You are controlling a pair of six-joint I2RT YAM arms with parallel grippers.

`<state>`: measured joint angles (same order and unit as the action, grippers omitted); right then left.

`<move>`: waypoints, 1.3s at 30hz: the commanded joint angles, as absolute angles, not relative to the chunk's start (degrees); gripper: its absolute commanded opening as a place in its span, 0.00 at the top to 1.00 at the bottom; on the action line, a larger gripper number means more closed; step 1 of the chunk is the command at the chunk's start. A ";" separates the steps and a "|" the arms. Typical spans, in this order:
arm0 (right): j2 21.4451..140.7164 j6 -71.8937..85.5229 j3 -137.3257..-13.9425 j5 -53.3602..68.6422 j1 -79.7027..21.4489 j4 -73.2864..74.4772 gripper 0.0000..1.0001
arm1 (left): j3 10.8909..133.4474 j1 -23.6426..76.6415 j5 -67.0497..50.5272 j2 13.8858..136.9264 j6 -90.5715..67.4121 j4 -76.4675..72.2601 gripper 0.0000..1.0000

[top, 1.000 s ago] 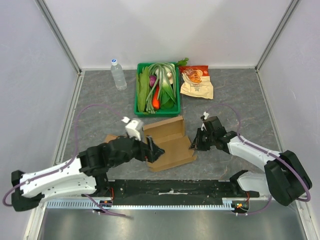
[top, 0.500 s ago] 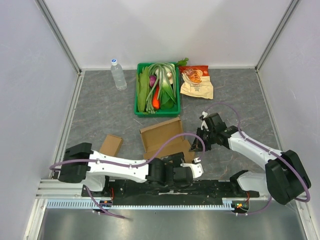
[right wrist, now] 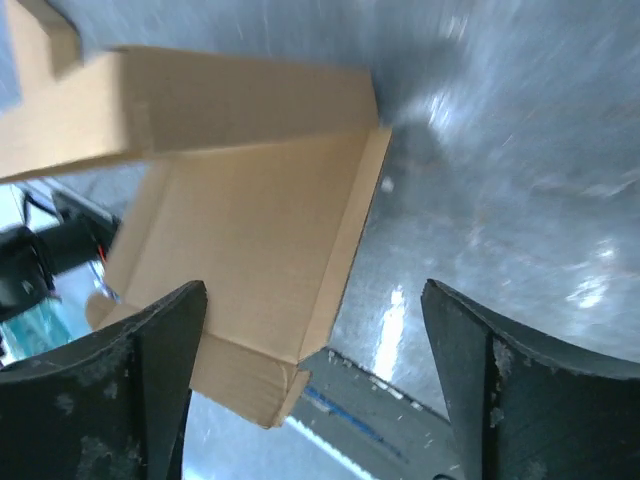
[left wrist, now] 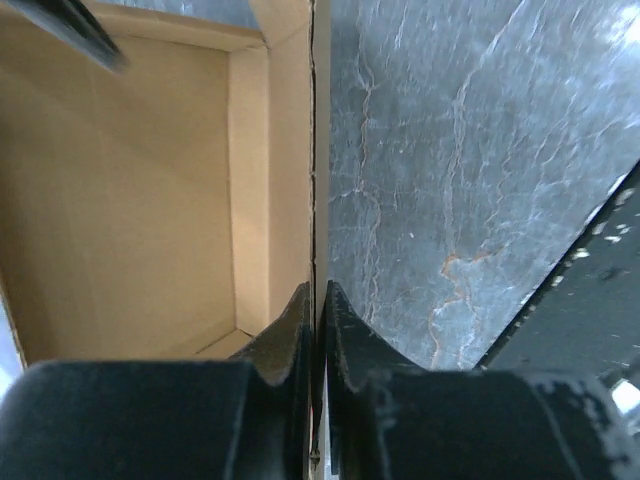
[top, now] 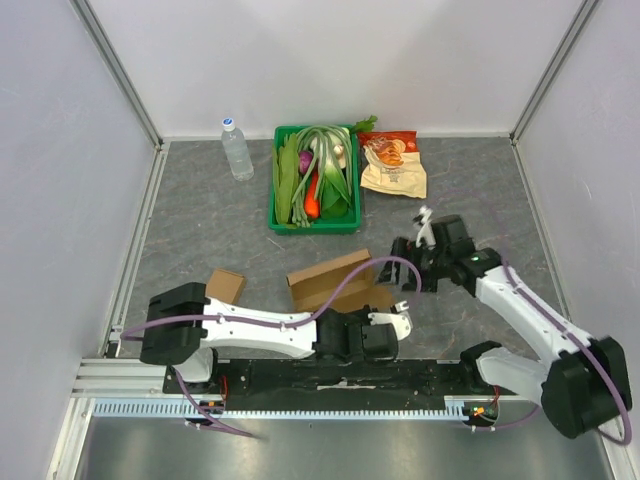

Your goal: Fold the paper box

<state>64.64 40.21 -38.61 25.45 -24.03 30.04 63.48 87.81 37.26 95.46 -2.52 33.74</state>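
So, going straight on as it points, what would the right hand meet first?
Probably the paper box: its near edge lies straight ahead of the open right hand, though depth is unclear.

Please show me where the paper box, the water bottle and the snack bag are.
paper box (top: 325, 278), top external view, its upper brown panel.
water bottle (top: 237, 152), top external view, its clear body.
snack bag (top: 393, 170), top external view, middle of its front.

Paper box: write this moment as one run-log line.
left gripper: shut on paper box wall | right gripper: open | lid: not shut
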 commanded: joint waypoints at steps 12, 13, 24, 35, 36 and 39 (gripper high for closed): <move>55.46 18.19 -58.54 7.10 -5.53 41.84 0.02 | 87.63 69.45 14.95 85.70 -49.87 48.97 0.98; 54.33 17.85 -57.84 8.60 -6.41 41.40 0.02 | 86.76 65.43 12.07 84.21 -52.62 47.91 0.98; 32.88 18.55 -34.13 13.55 -32.65 13.73 0.09 | 99.80 54.23 23.02 95.26 -99.17 78.01 0.98; 43.14 13.27 -33.04 -23.05 -59.31 4.48 0.17 | 104.76 52.82 28.30 99.75 -108.81 87.98 0.98; 44.98 13.01 -34.96 -24.59 -62.02 4.66 0.21 | 104.68 52.74 28.39 99.93 -108.81 88.07 0.98; 51.67 14.06 -38.31 -34.87 -66.69 5.71 0.43 | 104.06 52.47 27.86 99.84 -108.90 88.07 0.98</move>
<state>46.65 14.70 -32.34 -16.38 -61.67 8.49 102.80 52.97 24.95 100.99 -104.14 75.44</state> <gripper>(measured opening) 0.720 0.053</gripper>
